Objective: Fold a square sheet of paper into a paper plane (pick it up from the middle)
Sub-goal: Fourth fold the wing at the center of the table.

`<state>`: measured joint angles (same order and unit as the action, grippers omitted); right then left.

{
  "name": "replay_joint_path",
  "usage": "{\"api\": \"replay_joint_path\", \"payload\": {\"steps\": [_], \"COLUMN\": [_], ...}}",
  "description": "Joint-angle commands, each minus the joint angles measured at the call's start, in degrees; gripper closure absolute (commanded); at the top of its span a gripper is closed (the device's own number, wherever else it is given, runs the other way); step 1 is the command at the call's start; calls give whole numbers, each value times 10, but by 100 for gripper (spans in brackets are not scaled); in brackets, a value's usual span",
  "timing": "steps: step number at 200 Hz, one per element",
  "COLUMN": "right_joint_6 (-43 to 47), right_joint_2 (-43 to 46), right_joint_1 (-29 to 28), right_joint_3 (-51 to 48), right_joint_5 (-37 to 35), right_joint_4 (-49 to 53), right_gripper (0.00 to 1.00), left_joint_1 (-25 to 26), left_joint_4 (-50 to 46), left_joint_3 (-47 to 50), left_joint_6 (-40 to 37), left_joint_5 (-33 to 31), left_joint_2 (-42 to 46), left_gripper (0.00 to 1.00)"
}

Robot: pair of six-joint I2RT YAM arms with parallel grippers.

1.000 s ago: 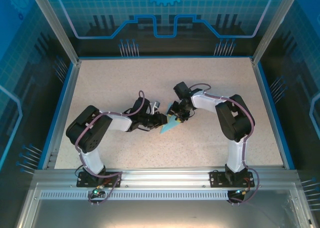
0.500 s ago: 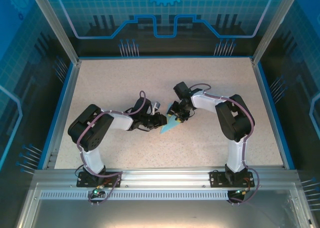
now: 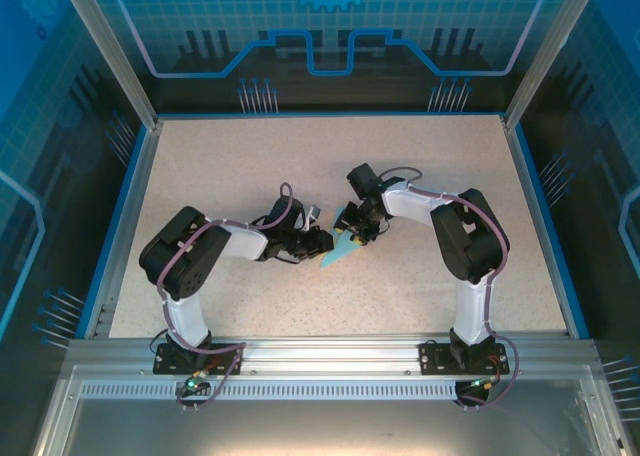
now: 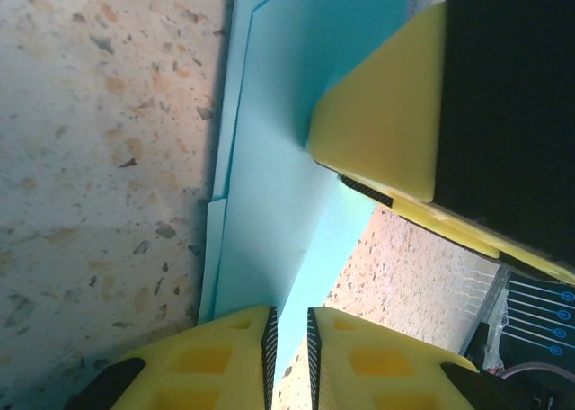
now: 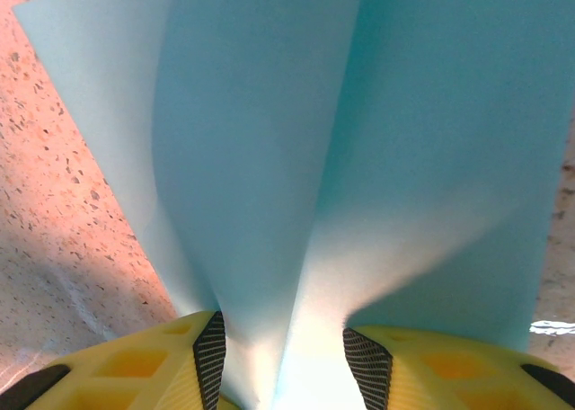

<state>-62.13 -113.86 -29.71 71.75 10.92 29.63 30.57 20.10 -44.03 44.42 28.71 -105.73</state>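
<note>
My left arm [image 3: 205, 261] reached in from the left side of the speckled table [image 3: 250, 156], elbow bent, wrist pointing toward the middle. My left gripper [image 3: 322, 241] sat there, low to the surface, at the left edge of the paper plane [image 3: 338, 251]. From my left wrist camera, my two yellow fingers [image 4: 216, 356] stood almost together, and the thin blue edge of the paper ran down into the narrow slit between them, but I was not yet pinched on that edge. The paper rose away from the fingers as a flat, pale cyan panel with a layered fold line along its left side, lying over the table.

In the overhead view the plane was a small narrow triangle near the table's middle, its point aimed down and to the left, between my two grippers. At that size I could not make out exactly where each tip met it.

My right gripper [image 3: 360, 228] met the wide end of the plane from the upper right. Its wrist camera showed my right fingers [image 5: 202, 360] partly apart, with the folded paper bunched between them and fanning outward in two creased panels, but I was not clamped on it. My right arm [image 3: 465, 241] curved back to its base on the right.
</note>
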Motion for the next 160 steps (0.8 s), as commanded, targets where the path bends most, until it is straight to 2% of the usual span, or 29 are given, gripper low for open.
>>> {"api": "replay_joint_path", "payload": {"steps": [1, 72, 127, 160], "right_joint_6": [-1, 10, 78, 132], "right_joint_2": [-86, -72, 59, 125], "right_joint_1": [0, -3, 1, 7], "right_joint_3": [-49, -38, -14, -20], "right_joint_5": [-114, -113, -60, -26], "right_joint_4": [80, 85, 13, -27], "right_gripper": [52, 52, 50, 49], "left_joint_1": [3, 4, 4, 5], "left_joint_4": [-35, -77, -129, -145], "left_joint_3": [-12, -15, -24, -24], "left_joint_6": [-16, -22, -39, -44], "left_joint_5": [-16, -35, -47, -51], "left_joint_2": [-15, -23, -37, -44], "left_gripper": [79, 83, 96, 99]}}
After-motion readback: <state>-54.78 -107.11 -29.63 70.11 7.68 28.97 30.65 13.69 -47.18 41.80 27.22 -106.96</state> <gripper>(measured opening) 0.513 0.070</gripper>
